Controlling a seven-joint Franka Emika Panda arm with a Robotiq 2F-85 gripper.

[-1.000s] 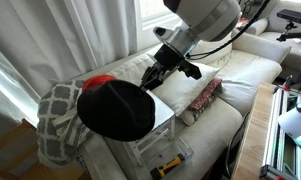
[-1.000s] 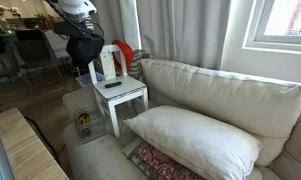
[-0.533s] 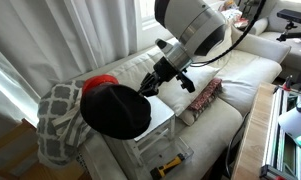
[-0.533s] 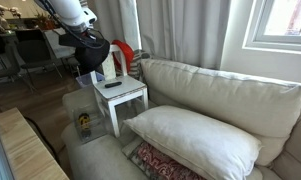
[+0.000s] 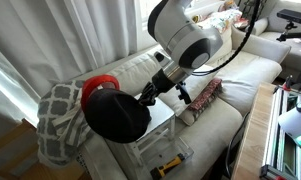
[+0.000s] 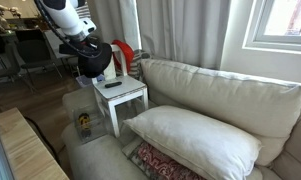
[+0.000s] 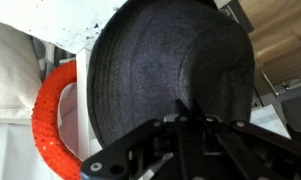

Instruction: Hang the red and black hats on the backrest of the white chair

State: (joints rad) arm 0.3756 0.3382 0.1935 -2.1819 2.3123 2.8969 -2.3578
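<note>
My gripper [image 5: 147, 96] is shut on the rim of the black hat [image 5: 116, 113] and holds it just in front of the white chair's backrest [image 6: 108, 66]. The hat also shows in an exterior view [image 6: 92, 61] and fills the wrist view [image 7: 175, 60], where the jaws [image 7: 186, 112] pinch its edge. The red hat [image 5: 97, 84] hangs on the backrest behind the black one, and shows as a red rim in the wrist view [image 7: 50, 120] and in an exterior view [image 6: 122, 50].
A patterned cloth [image 5: 58, 120] hangs left of the chair. The chair seat [image 6: 123, 92] holds a dark remote [image 6: 111, 85]. A beige sofa [image 6: 220, 100] with a large cushion [image 6: 195, 138] stands beside it. A yellow tool [image 5: 170, 165] lies below the chair.
My arm has moved down and toward the chair's backrest with the black hat in the gripper. The hat now hangs lower, close to the red hat.
</note>
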